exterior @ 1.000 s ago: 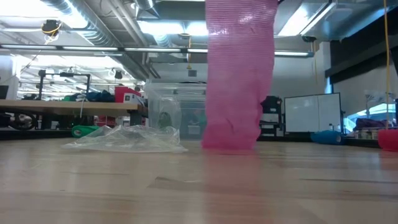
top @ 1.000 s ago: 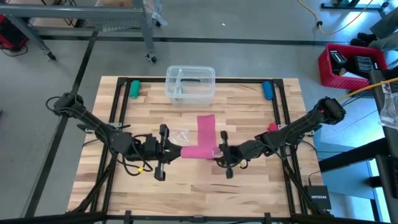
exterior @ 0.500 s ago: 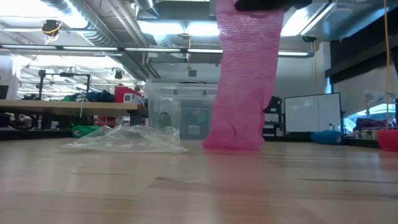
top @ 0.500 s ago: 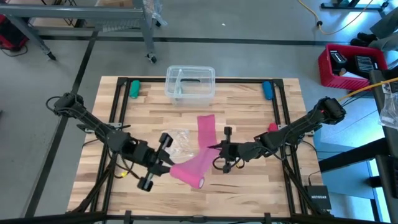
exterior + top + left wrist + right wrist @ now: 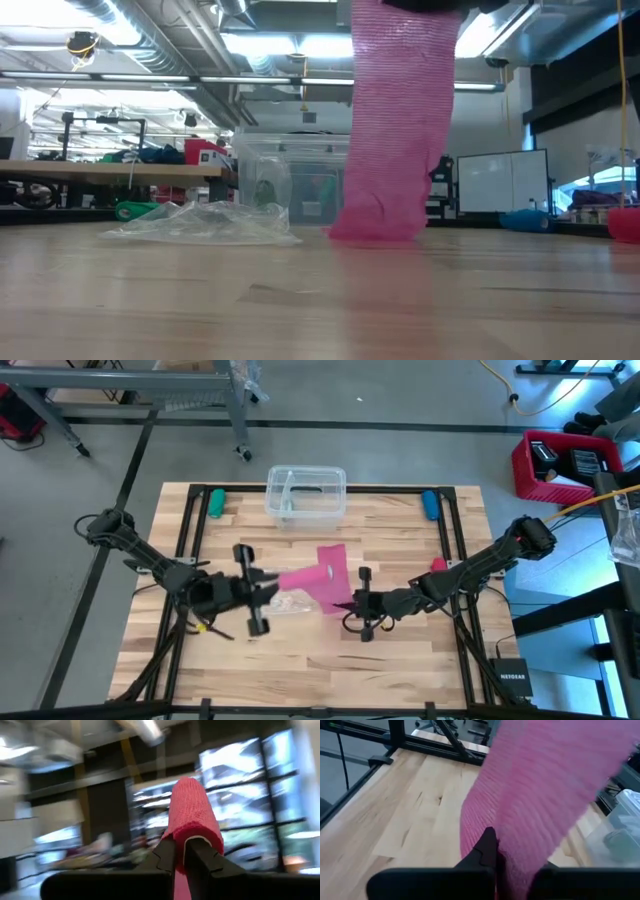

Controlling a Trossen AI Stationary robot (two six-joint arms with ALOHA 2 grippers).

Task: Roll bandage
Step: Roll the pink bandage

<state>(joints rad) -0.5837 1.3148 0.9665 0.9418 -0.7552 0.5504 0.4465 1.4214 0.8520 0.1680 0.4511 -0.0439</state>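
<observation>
High view findings: the left gripper [image 5: 262, 582] sits over the middle-left of the wooden slatted table [image 5: 400, 660], its fingers clamped on the rolled end of the soft pink elastic bandage [image 5: 318, 576]. From that roll the strip runs across to the right gripper [image 5: 340, 606], which is closed and pinching the fabric near the table's centre. The bandage's free length hangs down from the right gripper to the boards.

Left wrist view confirms the grip: both dark fingers [image 5: 167, 857] are pressed against the pink roll [image 5: 192, 815], which stands up between them. Right wrist view shows the pink strip [image 5: 545, 795] draped over that arm's closed fingers [image 5: 487, 850].

Surroundings: a crumpled clear plastic wrapper [image 5: 290, 591] lies on the table directly beneath the stretched strip, between the two grippers. A small red object [image 5: 438, 565] rests beside the right arm. A green cylinder [image 5: 215, 502] and a blue cylinder [image 5: 430, 505] lie at the far left and far right corners.

Containers: a clear plastic box [image 5: 306, 496] stands at the far edge, centre; its contents cannot be made out. A red crate [image 5: 565, 465] of dark items sits on the floor off the right side.
</observation>
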